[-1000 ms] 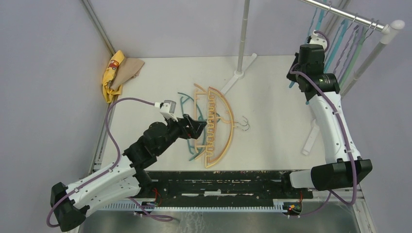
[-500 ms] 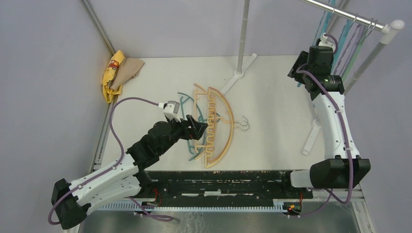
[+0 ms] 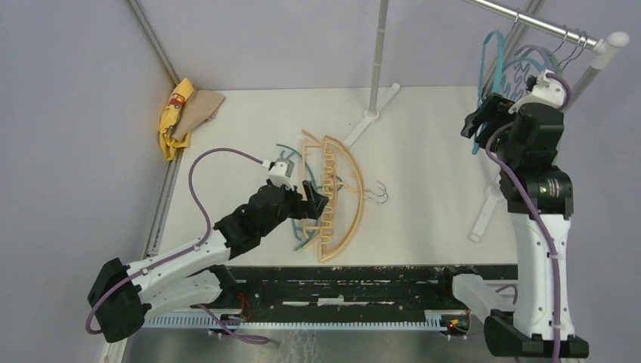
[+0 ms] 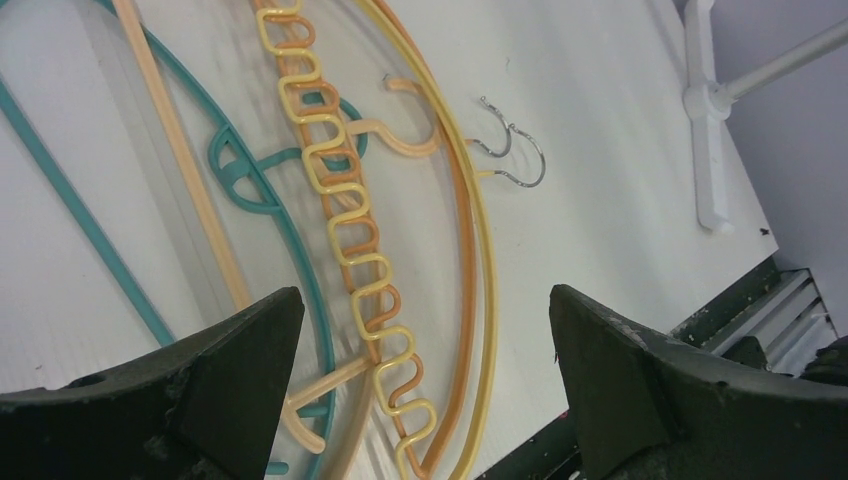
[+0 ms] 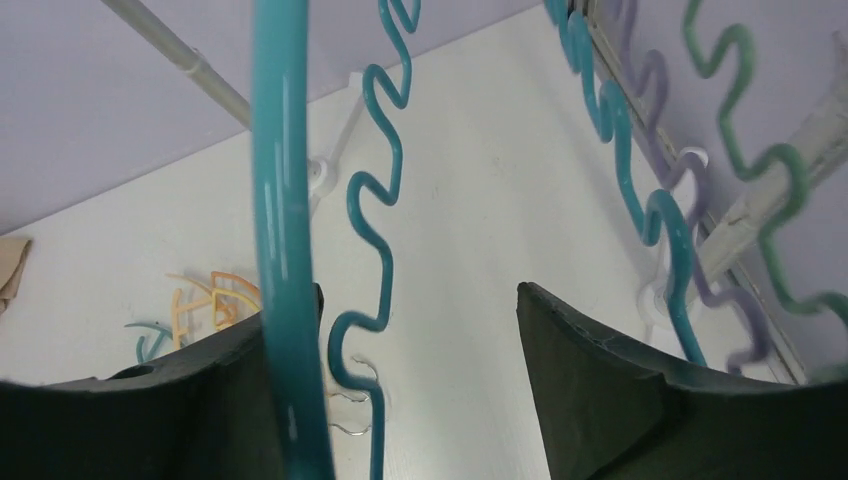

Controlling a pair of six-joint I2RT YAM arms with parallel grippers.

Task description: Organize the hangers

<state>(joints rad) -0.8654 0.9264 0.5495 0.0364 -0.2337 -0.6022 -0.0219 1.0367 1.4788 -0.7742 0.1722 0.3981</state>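
Spreads left fingers wide above four-odd hangers heaped mid-desk — long axes near-to-far, hooks rightward. Parts right fingers, gripping nothing, beside roughly four more dangling off the rail.

The right end effector spreads its dark fingers wide, with a teal hanger crossing the left finger's inner edge, three more wavy hangers in teal, lilac and green hanging to the right, and a small hanger pile far below on the white surface.
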